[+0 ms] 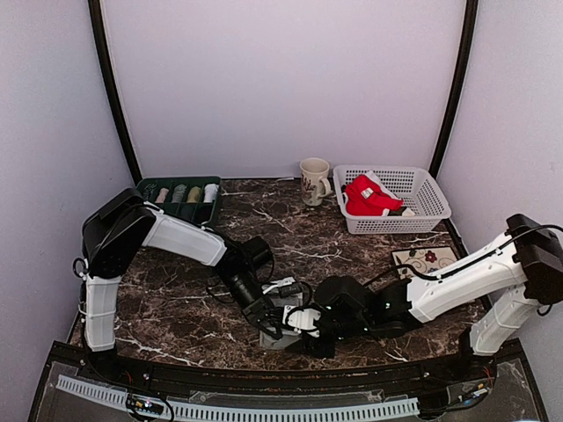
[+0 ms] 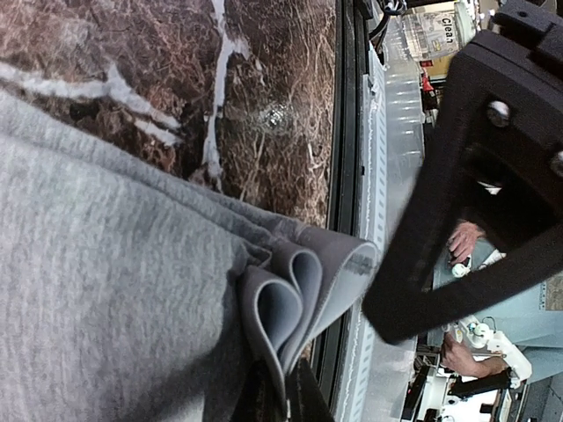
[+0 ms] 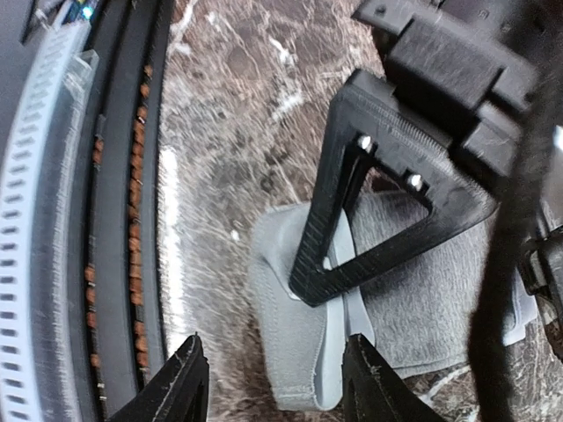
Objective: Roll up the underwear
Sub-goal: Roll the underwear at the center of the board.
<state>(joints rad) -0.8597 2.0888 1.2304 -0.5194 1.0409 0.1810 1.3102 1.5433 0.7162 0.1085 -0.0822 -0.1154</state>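
My left tool (image 2: 283, 397) pinches the doubled hem of the grey underwear (image 2: 106, 290), which lies at the worktop (image 2: 132, 53) near edge, probably to start the roll. My right tool (image 3: 274, 387) hovers over it, fingers parted.

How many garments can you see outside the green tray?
2: the grey underwear at the near edge, pinched by the left gripper; the red underwear in the white basket. Others may lie hidden beneath it.

I see the dark marbled surface (image 1: 290, 230) carrying a green tray (image 1: 176, 180) far left, a mug (image 1: 313, 181) and white basket (image 1: 396, 224) at the back, a patterned mat (image 1: 425, 260) right, grey underwear (image 1: 280, 339) at the near edge
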